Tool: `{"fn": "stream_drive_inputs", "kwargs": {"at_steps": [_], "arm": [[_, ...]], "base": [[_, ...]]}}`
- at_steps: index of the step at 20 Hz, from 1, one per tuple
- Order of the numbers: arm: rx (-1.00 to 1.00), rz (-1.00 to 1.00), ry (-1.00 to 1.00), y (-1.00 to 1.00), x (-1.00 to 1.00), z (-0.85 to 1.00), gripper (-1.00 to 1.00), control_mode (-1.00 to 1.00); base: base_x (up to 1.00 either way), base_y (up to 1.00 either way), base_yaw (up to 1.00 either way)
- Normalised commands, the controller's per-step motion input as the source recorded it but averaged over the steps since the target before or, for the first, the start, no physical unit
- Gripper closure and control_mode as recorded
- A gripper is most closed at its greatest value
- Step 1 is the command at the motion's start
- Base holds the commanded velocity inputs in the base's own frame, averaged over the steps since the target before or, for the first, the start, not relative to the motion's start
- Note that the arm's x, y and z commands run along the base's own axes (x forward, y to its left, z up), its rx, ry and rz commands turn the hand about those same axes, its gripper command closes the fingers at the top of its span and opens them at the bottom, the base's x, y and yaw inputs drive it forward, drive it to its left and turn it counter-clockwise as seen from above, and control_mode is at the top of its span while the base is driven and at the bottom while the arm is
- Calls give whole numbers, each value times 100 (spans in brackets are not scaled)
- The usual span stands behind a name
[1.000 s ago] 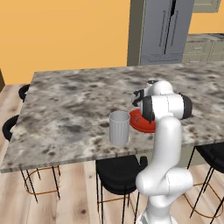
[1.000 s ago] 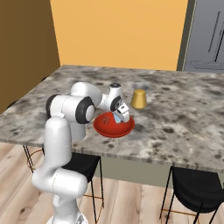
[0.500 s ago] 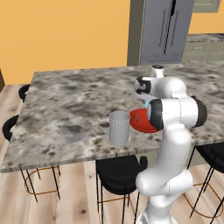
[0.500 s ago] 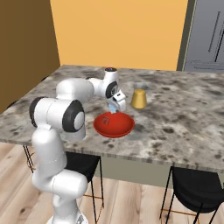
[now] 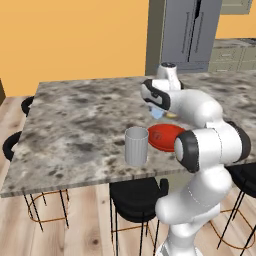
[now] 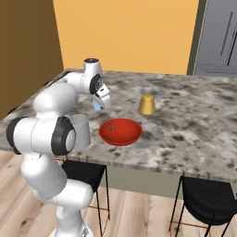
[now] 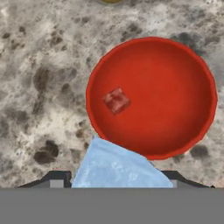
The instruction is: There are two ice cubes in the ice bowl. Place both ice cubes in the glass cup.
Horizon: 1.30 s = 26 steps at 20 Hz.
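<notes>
Gripping one ice cube (image 7: 117, 168) between clenched jaws, the gripper (image 6: 98, 103) hangs above the counter (image 5: 75, 125), up over the near rim of the bowl (image 7: 151, 97). A second cube (image 7: 116, 100) lies inside the bowl, left of centre in the hand view. Beside the bowl stands the cup (image 5: 136, 145), apart from the gripper.

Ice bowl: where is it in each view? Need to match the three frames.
Left base view: the ice bowl sits right of centre on the counter, just right of the glass cup.
Right base view: bowl at centre, cup to its left, partly behind the arm.
Hand view: bowl at upper right, one ice cube inside.
Shared landmark: the ribbed cup beside the bowl in both base views.
</notes>
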Motion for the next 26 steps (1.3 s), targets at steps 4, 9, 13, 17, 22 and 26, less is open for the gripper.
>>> {"fn": "stream_drive_inputs", "kwargs": {"at_steps": [4, 9, 13, 17, 22, 26], "arm": [[0, 5, 0, 88, -19, -1, 100, -100], [0, 7, -1, 72, 0, -1, 100, -100], [-1, 5, 2, 22, -1, -9, 100, -100], [-2, 8, 5, 15, -20, -29, 100, -100], [0, 7, 4, 4, 0, -24, 100, -100], [0, 7, 7, 0, 0, -29, 100, -100]], "base": [[0, 0, 0], [0, 0, 0], [0, 0, 0], [0, 0, 0], [0, 0, 0], [0, 0, 0]]}}
